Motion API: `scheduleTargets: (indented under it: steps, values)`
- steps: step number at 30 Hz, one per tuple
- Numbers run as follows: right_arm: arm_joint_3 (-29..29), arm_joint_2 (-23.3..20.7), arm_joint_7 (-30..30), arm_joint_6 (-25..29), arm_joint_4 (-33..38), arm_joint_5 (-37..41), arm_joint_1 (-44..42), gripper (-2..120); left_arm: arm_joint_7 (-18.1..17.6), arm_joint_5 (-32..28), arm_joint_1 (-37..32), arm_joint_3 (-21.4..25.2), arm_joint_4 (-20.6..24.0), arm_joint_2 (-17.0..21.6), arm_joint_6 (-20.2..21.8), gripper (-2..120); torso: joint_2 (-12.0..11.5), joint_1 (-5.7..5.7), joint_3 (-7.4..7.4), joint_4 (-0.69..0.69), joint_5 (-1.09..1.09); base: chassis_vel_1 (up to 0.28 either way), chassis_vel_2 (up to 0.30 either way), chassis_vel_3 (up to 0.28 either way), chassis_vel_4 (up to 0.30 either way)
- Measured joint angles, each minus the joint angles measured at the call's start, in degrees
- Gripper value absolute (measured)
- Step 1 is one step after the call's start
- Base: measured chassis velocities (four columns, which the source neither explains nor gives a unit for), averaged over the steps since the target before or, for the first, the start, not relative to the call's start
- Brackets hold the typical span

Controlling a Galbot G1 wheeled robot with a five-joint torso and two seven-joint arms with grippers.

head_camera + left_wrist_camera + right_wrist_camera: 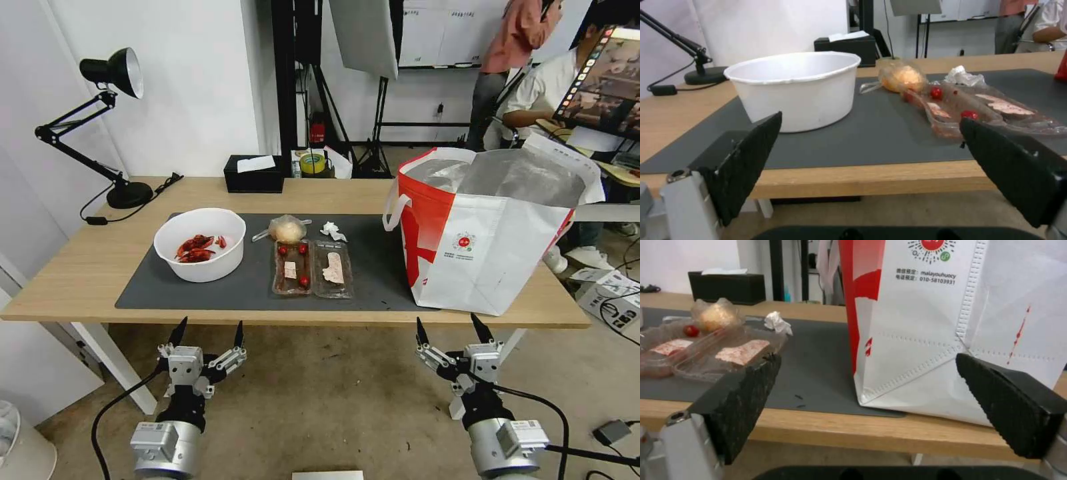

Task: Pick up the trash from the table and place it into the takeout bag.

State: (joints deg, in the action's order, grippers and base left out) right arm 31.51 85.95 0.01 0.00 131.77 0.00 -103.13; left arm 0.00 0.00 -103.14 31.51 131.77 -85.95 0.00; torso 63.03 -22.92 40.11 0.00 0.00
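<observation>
Four pieces of trash lie on the dark mat (373, 280) of the desk (80, 267), none yet bagged: the white bowl (199, 243) of crayfish shells, the clear clamshell tray (311, 268) near the middle, the clear bag (287, 229) with a yellowish lump just behind it, and the crumpled tissue (333, 231) beside that. On the desk's right end the takeout bag (490, 230) stands upright with its mouth open (what is inside cannot be seen). Both pincers hover before the desk's front edge, spread wide and empty: the left pincer (207, 334) before the bowl, the right pincer (453, 329) before the takeout bag. By my reading, the whole job remains.
</observation>
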Motion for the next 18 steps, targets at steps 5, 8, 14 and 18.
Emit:
scheduleTargets:
  steps: [5,8,14,18]
  values:
    - [0.00,0.00,0.00,0.00,0.00,0.00,0.00,100,0.00,0.00,0.00,0.00,0.00,0.00,0.00,100,0.00,0.00,0.00,0.00,0.00,0.000,0.000,0.000,0.000]
    - [0.00,0.00,0.00,0.00,0.00,0.00,0.00,100,0.00,0.00,0.00,0.00,0.00,0.00,0.00,100,0.00,0.00,0.00,0.00,0.00,0.000,0.000,0.000,0.000]
    - [0.00,0.00,0.00,0.00,0.00,0.00,0.00,100,0.00,0.00,0.00,0.00,0.00,0.00,0.00,100,0.00,0.00,0.00,0.00,0.00,0.000,0.000,0.000,0.000]
    - [0.00,0.00,0.00,0.00,0.00,0.00,0.00,100,0.00,0.00,0.00,0.00,0.00,0.00,0.00,100,0.00,0.00,0.00,0.00,0.00,0.000,0.000,0.000,0.000]
